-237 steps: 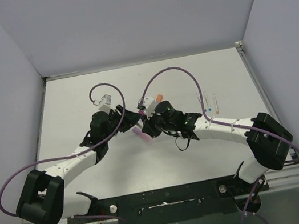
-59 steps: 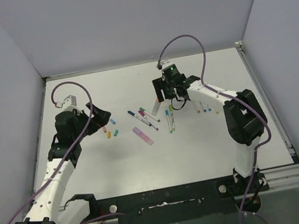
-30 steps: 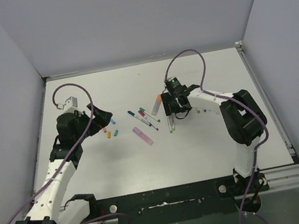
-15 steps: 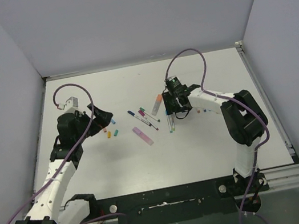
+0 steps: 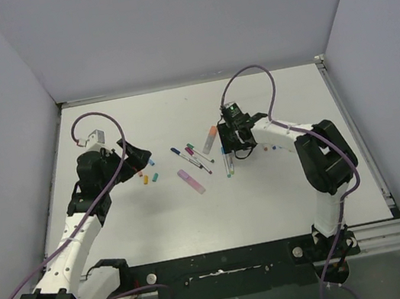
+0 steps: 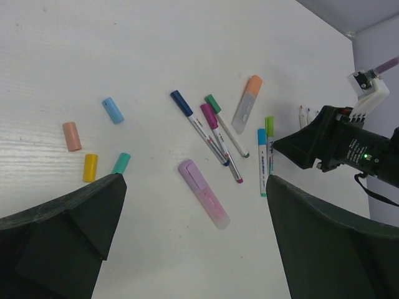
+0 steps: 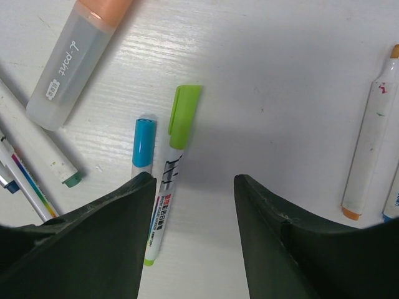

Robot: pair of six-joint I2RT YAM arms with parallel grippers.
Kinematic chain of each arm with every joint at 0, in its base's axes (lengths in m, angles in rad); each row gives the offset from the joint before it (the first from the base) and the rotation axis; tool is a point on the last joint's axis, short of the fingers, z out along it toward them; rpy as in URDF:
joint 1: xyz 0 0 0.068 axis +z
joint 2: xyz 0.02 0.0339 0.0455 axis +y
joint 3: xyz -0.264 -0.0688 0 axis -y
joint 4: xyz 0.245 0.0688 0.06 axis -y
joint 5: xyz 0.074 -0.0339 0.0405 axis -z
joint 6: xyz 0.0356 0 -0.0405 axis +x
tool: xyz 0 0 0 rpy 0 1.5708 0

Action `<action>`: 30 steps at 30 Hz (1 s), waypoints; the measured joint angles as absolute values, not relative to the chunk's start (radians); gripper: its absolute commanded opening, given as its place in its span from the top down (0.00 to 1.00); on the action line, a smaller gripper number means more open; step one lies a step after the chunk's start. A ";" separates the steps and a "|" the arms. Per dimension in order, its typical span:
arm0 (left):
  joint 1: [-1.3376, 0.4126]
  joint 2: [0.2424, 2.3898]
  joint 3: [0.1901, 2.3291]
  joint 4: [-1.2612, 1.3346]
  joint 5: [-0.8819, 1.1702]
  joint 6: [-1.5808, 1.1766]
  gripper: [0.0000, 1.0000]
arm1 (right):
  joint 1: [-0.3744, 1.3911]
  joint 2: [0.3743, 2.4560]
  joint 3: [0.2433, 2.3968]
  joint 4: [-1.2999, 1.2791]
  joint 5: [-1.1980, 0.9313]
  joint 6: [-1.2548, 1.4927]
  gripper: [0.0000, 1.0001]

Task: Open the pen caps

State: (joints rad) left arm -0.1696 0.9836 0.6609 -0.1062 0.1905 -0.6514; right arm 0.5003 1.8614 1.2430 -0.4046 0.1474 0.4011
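Observation:
Loose pen caps lie at the left: blue (image 6: 113, 110), orange (image 6: 72, 136), yellow (image 6: 90, 167) and teal (image 6: 121, 163). Capped pens fan across the middle: dark blue (image 6: 198, 128), magenta (image 6: 218, 140), green (image 6: 227, 128), plus a pink highlighter (image 6: 203, 201). My right gripper (image 7: 194, 187) is low over the table and open. A lime-capped pen (image 7: 168, 187) lies between its jaws, close to the left finger. A blue-capped pen (image 7: 143, 143) sits just outside that finger. My left gripper (image 6: 194, 187) hangs wide open above the loose caps (image 5: 147, 176), holding nothing.
An orange-capped grey highlighter (image 7: 78, 62) lies left of the right gripper. Uncapped white pens, one with an orange tip (image 7: 368, 143), rest to its right (image 5: 273, 144). Side walls enclose the white table (image 5: 197, 220).
The right gripper dropped from the back of the table onto the lime and blue pens, and its jaws have widened. The left arm has moved to the left.

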 measured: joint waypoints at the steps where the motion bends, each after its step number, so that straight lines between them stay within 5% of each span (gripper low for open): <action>1: -0.170 0.984 0.661 -0.106 0.191 -0.651 0.02 | 0.501 1.863 1.243 -0.405 0.147 0.401 0.47; 15: -0.171 0.984 0.661 -0.088 0.191 -0.653 0.02 | 0.517 1.909 1.232 -0.396 0.151 0.397 0.55; 22: -0.173 0.984 0.661 -0.083 0.190 -0.654 0.02 | 0.520 1.911 1.232 -0.394 0.155 0.394 0.70; 28: -0.194 0.984 0.661 -0.083 0.181 -0.654 0.02 | 0.527 1.911 1.229 -0.386 0.152 0.398 0.98; 30: -0.210 0.984 0.661 -0.083 0.169 -0.654 0.02 | 0.527 1.911 1.229 -0.383 0.151 0.398 1.00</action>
